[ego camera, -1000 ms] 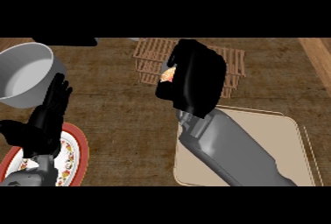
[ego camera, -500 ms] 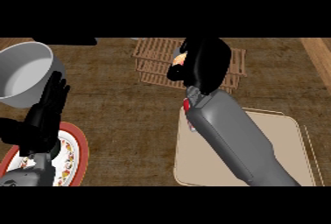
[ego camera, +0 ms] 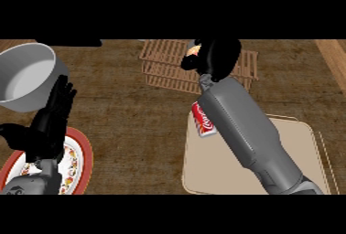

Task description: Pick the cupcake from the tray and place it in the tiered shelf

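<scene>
Resting at about eight o'clock, the left hand (ego camera: 51,119) stands open with straight fingers pointing up, above a red-rimmed patterned plate (ego camera: 82,157) at the lower left corner. At five o'clock lies the beige tray (ego camera: 297,137), with the grey right forearm (ego camera: 246,132) crossing over it on a diagonal toward twelve o'clock. A red soda can (ego camera: 202,119) lies on its side at the tray's far-left corner, just beside the forearm and partly hidden by it. At ten o'clock sits a grey metal pot (ego camera: 30,75), its rim just beside the left hand's fingertips. Farthest out, near twelve to one o'clock, the wooden slatted tiered shelf (ego camera: 162,64) sits on the brown counter (ego camera: 128,114). The right hand (ego camera: 216,57) is over the shelf, its fingers curled around the cupcake (ego camera: 194,49), of which only a pale orange sliver shows at the hand's left side.
</scene>
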You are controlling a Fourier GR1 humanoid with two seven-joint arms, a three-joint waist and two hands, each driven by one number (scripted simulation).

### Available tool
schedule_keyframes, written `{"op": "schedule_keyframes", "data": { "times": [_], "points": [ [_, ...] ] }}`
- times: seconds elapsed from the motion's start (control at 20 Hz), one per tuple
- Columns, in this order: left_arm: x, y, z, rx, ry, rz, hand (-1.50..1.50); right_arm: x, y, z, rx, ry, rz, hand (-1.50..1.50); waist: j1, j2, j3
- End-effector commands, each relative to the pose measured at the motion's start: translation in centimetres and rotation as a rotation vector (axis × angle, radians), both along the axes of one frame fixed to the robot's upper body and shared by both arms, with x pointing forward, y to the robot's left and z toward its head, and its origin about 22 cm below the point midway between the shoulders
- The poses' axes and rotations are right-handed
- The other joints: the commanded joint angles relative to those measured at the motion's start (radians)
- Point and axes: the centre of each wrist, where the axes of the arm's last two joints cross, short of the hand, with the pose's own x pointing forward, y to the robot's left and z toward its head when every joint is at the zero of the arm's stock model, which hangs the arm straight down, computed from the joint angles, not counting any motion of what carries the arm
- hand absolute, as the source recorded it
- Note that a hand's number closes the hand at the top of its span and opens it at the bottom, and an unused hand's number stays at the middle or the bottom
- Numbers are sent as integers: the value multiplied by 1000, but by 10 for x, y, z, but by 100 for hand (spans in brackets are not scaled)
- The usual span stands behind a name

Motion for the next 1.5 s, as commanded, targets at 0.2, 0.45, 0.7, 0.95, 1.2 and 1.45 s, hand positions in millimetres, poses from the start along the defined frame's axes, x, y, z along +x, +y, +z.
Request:
{"op": "schedule_keyframes", "data": {
  "times": [0.2, 0.45, 0.7, 0.95, 1.2, 1.45],
  "points": [
    [5, -9, 9, 1, 4, -6, 0, 29, -15, -5, 250, -6, -104, -150, 14, 5, 1],
    [15, 4, -3, -6, -4, 10, 0, 38, -31, -28, 259, 3, -39, -150, -3, 5, 0],
    [-16, 5, -16, -7, 6, 8, 0, 33, -21, -22, 302, -76, 15, -150, -4, -3, 0],
    [-17, -2, 1, 3, -5, -3, 0, 27, -9, -3, 393, -223, 28, -150, 5, -5, 1],
    [-7, 1, 6, -11, 19, 40, 0, 20, -29, 28, 452, -284, -29, -150, -43, -17, 0],
    [-18, 19, -4, 14, 21, 74, 0, 6, -87, 32, 490, -250, -165, -150, -72, -28, 0]
  ]
}}
